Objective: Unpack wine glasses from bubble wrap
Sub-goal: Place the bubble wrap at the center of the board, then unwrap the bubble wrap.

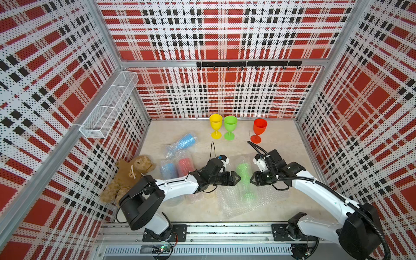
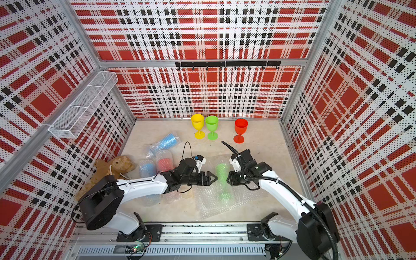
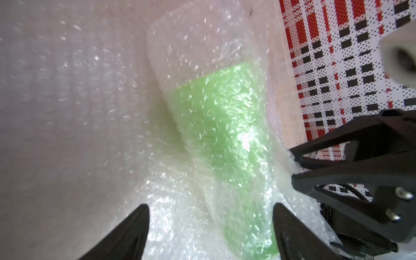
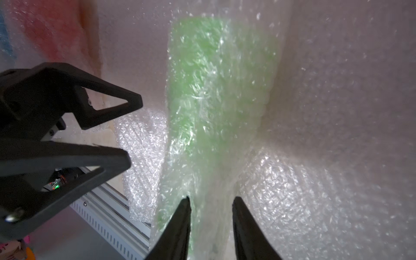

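Observation:
A green wine glass [image 1: 244,175] wrapped in bubble wrap [image 1: 236,202] lies in the middle of the floor, on a spread sheet of that wrap. My left gripper [image 1: 238,177] comes at it from the left. In the left wrist view that gripper [image 3: 210,206] is open wide, with the wrapped glass [image 3: 225,126] between its fingers. My right gripper [image 1: 251,180] faces it from the right. In the right wrist view it [image 4: 211,198] is open by a narrow gap with wrap between the fingers. Bare yellow [image 1: 215,126], green [image 1: 230,127] and red [image 1: 259,130] glasses stand upright at the back.
Three more wrapped glasses lie to the left: blue [image 1: 185,140], blue [image 1: 168,170] and red [image 1: 185,165]. A brown teddy bear [image 1: 130,175] lies by the left wall. A wire basket [image 1: 108,105] hangs on that wall, and a black hook rail [image 1: 247,64] on the back wall.

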